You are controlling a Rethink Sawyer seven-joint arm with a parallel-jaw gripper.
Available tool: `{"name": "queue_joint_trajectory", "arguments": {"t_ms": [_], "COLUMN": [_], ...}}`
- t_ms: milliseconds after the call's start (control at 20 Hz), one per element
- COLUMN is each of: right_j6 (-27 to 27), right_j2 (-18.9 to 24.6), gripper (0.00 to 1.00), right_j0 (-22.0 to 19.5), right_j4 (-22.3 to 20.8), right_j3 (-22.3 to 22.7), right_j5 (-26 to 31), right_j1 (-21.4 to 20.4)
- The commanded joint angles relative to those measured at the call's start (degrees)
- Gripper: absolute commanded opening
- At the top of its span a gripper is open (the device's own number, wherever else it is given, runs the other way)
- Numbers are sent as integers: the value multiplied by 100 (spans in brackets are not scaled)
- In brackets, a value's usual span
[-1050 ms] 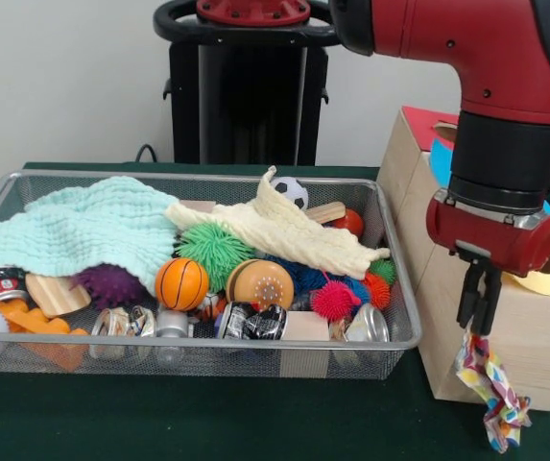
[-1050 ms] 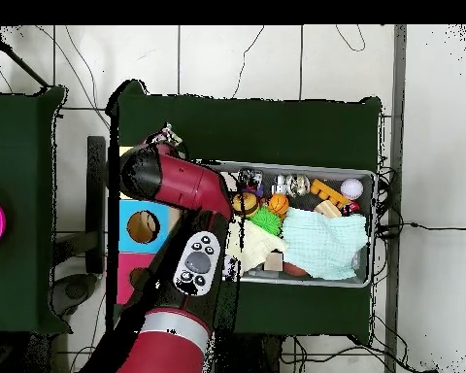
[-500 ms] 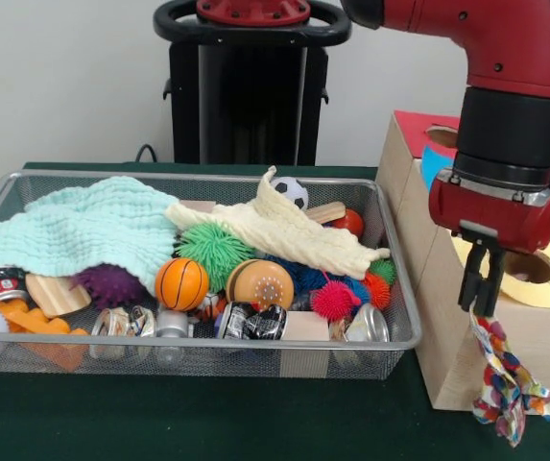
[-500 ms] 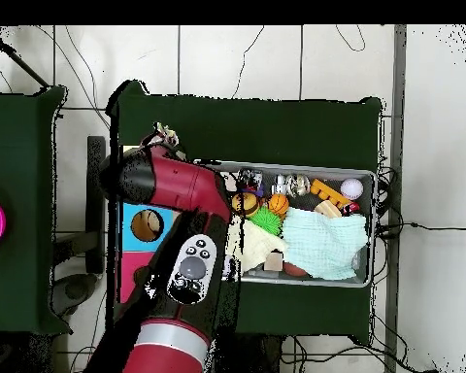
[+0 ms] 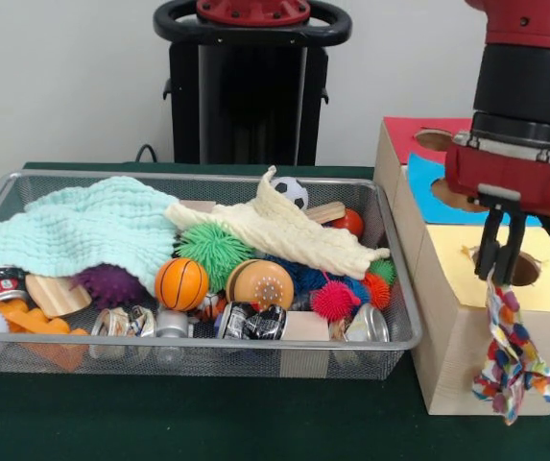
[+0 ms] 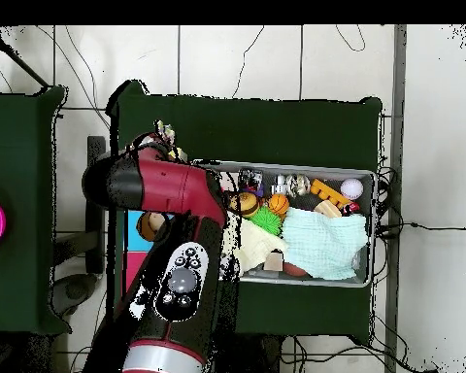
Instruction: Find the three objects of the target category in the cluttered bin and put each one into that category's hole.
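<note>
my claw point(image 5: 500, 279) pinches the top of the patterned cloth point(image 5: 512, 360) | cloth hangs down the front of the wooden box point(image 5: 466, 336), its upper end at the yellow panel's hole point(image 5: 524, 270) | wire bin point(image 5: 390, 288) of balls, cans and two cloths sits beside the box on the bench point(image 5: 207, 423)

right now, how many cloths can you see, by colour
mint green cloth: 1
cream cloth: 1
multicoloured cloth, hanging from the tool: 1
total: 3
</note>
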Motion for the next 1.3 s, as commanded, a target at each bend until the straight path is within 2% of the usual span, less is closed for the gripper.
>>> {"name": "queue_joint_trajectory", "arguments": {"t_ms": [50,600,1300], "right_j6": [-187,-263,-415], "right_j2": [782,937,1349], "gripper": [0,0,0], "right_j0": [-114,-258,-600], "right_j4": [-325,-609,-830], "right_j3": [527,629,681], "right_j5": [793,691,1089], "right_j1": [-326,-473,-723]}}
